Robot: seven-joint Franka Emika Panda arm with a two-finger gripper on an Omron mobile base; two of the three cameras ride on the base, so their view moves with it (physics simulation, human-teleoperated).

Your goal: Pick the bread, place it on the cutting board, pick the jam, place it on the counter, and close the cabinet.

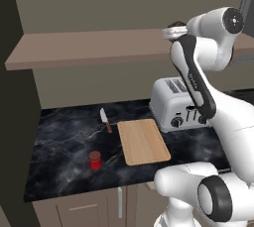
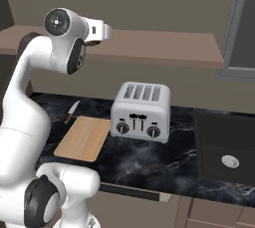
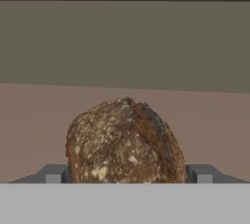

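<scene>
Bread [image 3: 124,142] on cabinet [image 3: 39,125] shelf between open tool [image 3: 126,173] fingertips

a silver four-slot toaster [image 1: 179,103] stands on the dark worktop, two round knobs and lever slots on its front face. a small knife [image 1: 105,120] with a brown handle lies flat to its left, blade pointing toward the back wall. a dark sink basin [image 2: 226,147] with a round drain sits well apart to the toaster's right.
</scene>
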